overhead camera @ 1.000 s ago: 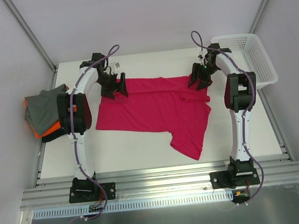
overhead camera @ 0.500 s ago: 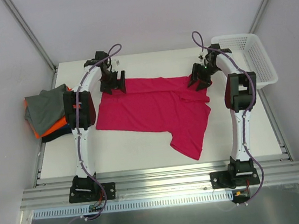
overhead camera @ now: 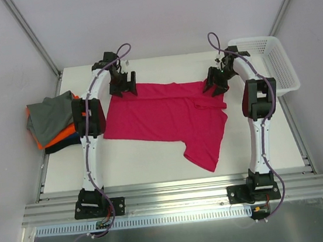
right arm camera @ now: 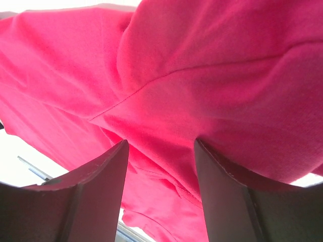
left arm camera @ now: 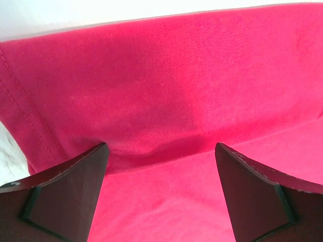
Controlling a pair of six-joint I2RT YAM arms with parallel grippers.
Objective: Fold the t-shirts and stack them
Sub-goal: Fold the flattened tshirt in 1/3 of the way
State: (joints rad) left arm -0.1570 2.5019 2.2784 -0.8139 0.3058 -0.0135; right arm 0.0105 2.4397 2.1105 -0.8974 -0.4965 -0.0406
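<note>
The magenta-pink t-shirt (overhead camera: 161,118) lies spread on the white table (overhead camera: 155,163), with one part trailing toward the front. My left gripper (overhead camera: 124,88) is at the shirt's far left corner. In the left wrist view the gripper (left arm camera: 160,146) is open, its fingers (left arm camera: 65,191) wide apart over pink cloth (left arm camera: 166,91) with a low fold. My right gripper (overhead camera: 215,86) is at the far right corner, by a folded-over sleeve. In the right wrist view it (right arm camera: 160,142) is open, with bunched pink cloth (right arm camera: 202,75) against the fingertips (right arm camera: 222,191).
A pile of shirts, grey (overhead camera: 48,114) on top of orange (overhead camera: 57,137) and dark navy, lies on the table's left edge. A white mesh basket (overhead camera: 266,64) stands at the far right corner. Metal frame rails run along the front edge.
My left gripper has moved a little toward the far edge, over the shirt's far left corner. The right gripper and the shirt have hardly moved.
</note>
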